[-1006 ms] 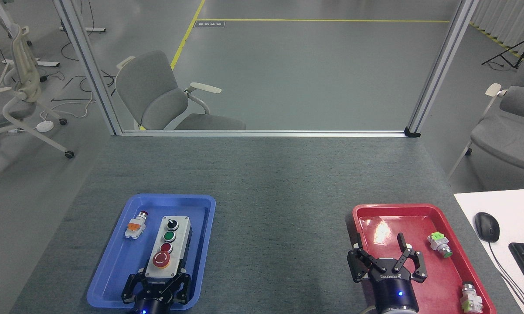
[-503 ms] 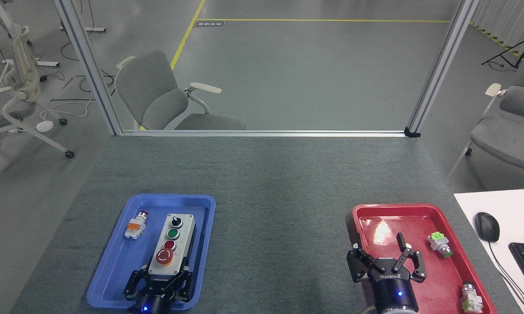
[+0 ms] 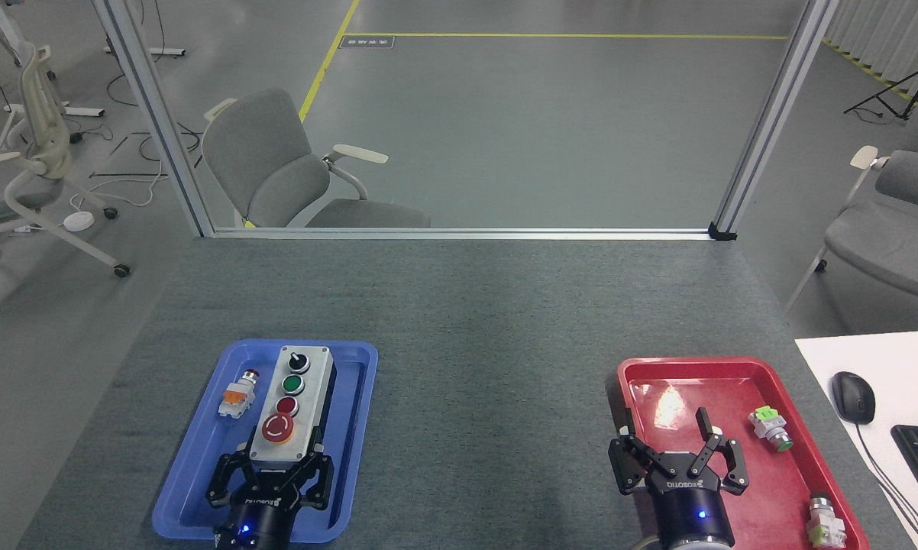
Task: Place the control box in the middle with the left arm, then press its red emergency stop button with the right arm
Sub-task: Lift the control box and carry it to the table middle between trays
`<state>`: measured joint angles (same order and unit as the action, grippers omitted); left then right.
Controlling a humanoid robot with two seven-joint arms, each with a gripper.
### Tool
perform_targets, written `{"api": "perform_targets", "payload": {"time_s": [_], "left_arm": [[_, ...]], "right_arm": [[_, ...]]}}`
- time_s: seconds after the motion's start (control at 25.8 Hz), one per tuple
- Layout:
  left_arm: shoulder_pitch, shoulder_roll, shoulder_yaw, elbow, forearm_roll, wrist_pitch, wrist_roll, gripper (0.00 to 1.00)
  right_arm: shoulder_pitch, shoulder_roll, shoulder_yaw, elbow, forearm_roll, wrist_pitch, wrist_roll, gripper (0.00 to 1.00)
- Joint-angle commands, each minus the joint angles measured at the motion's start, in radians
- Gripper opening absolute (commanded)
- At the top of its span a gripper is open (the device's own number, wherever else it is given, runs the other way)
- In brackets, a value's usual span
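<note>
At the left of the grey-green surface (image 3: 459, 305), the blue tray (image 3: 199, 473) is the landmark for everything on that side. Inside it, toward its left wall, lies a small white-and-orange push-button part (image 3: 237, 396), unmoved from the earlier frames. Just right of that part, the control box (image 3: 291, 405) sits over the tray's middle, and it is now higher than half a second ago and turned a little straighter. Its red emergency stop button (image 3: 277, 429) is on the near end of its face, below the smaller red button, the green button and the black knob. The left gripper (image 3: 269, 477) is clamped on the box's near end, fingers on either side, and has moved up with it. To the right of the blue tray stretches the middle (image 3: 489, 382) of the surface, bare felt. Farther right, the right gripper (image 3: 679, 452) hangs over the left half of the red tray (image 3: 734, 367) with its fingers spread apart, holding nothing, in the same place as before.
</note>
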<state>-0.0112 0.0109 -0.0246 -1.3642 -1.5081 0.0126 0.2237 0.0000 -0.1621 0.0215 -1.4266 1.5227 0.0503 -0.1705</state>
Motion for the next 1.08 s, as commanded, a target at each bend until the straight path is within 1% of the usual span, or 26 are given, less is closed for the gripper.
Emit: {"api": "perform_targets", "payload": {"time_s": [0.0,0.08,0.19,0.31,0.39,0.58,0.74,0.85,1.04], "left_arm": [[0.005,-0.009,-0.008,-0.055,-0.011,0.001,-0.050,0.00],[0.000,-0.026,-0.021,-0.059,-0.014,0.007,-0.069,0.00],[-0.009,-0.060,-0.084,-0.059,-0.030,0.046,-0.087,0.00],[-0.020,-0.101,-0.152,-0.058,-0.093,0.079,-0.103,0.00],[-0.020,-0.134,-0.173,-0.056,-0.136,0.093,-0.109,0.00],[-0.056,-0.138,-0.316,-0.013,-0.162,0.208,-0.138,0.00],[-0.127,-0.144,-0.394,0.076,-0.162,0.251,-0.139,0.00],[-0.193,-0.146,-0.445,0.172,-0.156,0.273,-0.139,0.00],[-0.268,-0.147,-0.497,0.297,-0.149,0.277,-0.139,0.00]], "right_arm": [[0.000,0.003,0.000,0.000,0.001,0.000,0.000,0.97],[0.000,0.003,0.000,0.000,0.001,0.000,0.000,0.97],[0.000,0.003,0.000,-0.002,0.001,0.000,0.000,0.97],[0.000,0.001,0.000,0.000,0.001,-0.001,-0.001,0.97],[0.000,0.003,-0.003,0.000,0.001,-0.004,-0.001,0.97],[0.000,-0.004,-0.006,0.009,0.001,-0.006,-0.001,0.97],[0.000,-0.011,-0.009,0.014,-0.001,-0.007,-0.001,0.97],[0.000,-0.008,-0.012,0.014,0.001,-0.009,-0.003,0.97],[0.000,0.000,-0.015,0.035,0.002,-0.009,-0.003,0.97]]}}
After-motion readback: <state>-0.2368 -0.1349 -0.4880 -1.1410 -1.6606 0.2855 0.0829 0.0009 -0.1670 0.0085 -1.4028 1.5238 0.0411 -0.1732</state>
